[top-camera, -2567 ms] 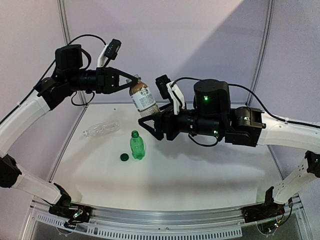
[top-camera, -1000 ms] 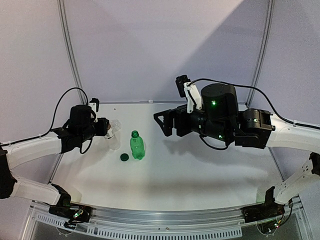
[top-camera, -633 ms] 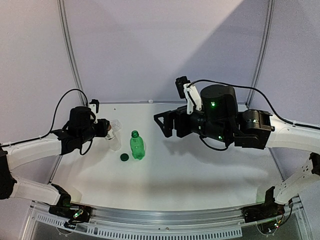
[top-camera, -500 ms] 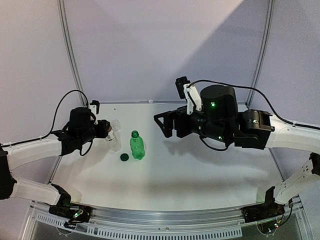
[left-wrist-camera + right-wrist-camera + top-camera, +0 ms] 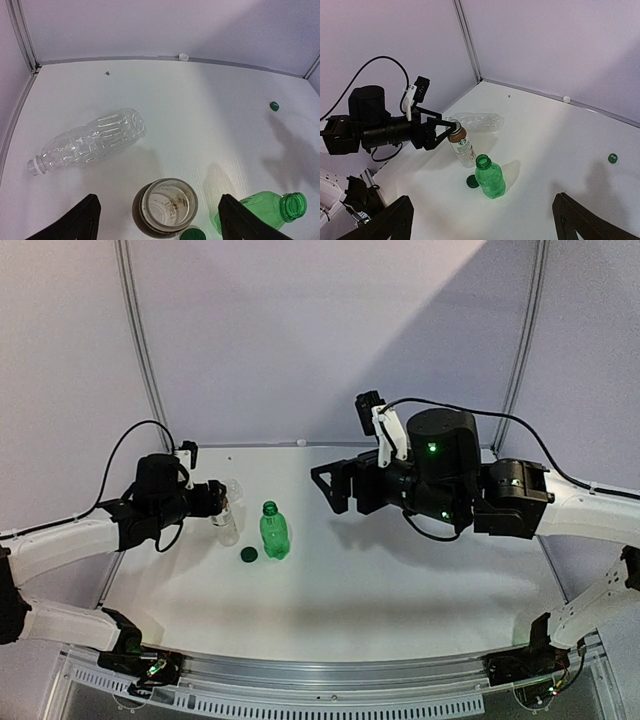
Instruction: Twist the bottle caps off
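Note:
The labelled bottle (image 5: 167, 202) stands upright on the table with its mouth uncapped. My left gripper (image 5: 162, 220) is open around its neck, with a gap on each side. The green bottle (image 5: 273, 532) stands beside it, also uncapped, and a dark green cap (image 5: 248, 554) lies at its foot. The clear ribbed bottle (image 5: 90, 142) lies on its side behind them. A second green cap (image 5: 274, 105) lies toward the back, right of the middle, and a white cap (image 5: 183, 56) sits at the back wall. My right gripper (image 5: 330, 485) hovers open and empty above the table's middle.
The white table (image 5: 400, 580) is walled by pale panels at the back and sides, with metal posts in the corners. The right arm's bulky body (image 5: 440, 475) hangs over the right half. Bare surface lies in front of the bottles.
My left gripper has opened and let go of the labelled bottle, which now stands on the table. The left arm came down a long way. The right arm drifted slightly right.

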`<state>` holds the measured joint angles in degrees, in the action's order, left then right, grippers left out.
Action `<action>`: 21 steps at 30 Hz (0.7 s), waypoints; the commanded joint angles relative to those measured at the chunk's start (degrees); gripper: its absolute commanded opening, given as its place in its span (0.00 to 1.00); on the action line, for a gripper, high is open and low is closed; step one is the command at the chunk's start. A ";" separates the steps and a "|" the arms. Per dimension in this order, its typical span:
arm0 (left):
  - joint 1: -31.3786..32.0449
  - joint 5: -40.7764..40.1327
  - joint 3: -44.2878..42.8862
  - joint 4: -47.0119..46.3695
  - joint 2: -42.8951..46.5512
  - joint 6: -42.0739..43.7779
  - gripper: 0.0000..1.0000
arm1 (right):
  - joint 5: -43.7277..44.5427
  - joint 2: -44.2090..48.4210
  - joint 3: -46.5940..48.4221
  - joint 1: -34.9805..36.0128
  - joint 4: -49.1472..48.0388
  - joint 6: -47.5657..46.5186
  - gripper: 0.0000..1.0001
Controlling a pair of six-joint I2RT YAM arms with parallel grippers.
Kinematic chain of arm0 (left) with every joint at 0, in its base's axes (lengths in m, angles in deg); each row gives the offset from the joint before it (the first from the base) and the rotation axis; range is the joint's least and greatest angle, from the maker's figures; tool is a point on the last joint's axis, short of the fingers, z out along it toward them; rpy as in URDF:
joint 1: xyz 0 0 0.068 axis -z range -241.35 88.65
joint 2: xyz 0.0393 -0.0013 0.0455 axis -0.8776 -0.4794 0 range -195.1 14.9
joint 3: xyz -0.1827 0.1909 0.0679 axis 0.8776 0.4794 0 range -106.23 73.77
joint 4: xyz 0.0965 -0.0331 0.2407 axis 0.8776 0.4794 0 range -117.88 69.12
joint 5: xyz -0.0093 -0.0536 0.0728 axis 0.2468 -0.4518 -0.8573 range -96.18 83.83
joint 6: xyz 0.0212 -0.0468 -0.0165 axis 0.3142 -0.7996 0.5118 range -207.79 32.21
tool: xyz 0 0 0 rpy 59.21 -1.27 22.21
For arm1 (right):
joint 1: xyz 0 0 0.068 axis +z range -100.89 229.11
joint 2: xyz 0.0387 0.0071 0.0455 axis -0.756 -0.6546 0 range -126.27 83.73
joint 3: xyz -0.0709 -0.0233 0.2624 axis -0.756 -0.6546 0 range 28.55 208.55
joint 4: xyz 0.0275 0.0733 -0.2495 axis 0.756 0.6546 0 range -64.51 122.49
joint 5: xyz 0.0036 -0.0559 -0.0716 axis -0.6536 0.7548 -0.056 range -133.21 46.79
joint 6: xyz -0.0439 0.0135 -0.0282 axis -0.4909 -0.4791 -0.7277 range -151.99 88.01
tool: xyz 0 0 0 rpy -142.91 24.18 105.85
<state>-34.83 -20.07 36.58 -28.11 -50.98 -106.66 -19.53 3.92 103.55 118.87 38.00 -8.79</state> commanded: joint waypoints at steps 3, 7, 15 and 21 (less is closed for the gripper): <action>-0.50 -0.08 -5.20 7.68 5.16 0.58 0.93 | 2.75 0.71 1.69 0.21 4.16 1.45 0.99; -0.49 -1.29 -9.81 12.32 8.27 1.42 0.99 | 7.62 -1.58 8.63 0.21 9.71 3.40 0.99; -0.51 -4.45 -25.07 20.70 11.43 6.91 0.99 | 19.53 -7.83 26.44 0.25 19.33 6.36 0.99; -0.46 -8.91 -33.77 21.47 12.64 12.49 0.99 | 26.48 -4.22 27.22 0.24 15.28 1.84 0.99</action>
<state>-34.89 -25.40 7.05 -9.86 -39.01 -99.29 -0.17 -2.48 130.28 118.87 52.91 -4.35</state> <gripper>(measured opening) 0.993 0.989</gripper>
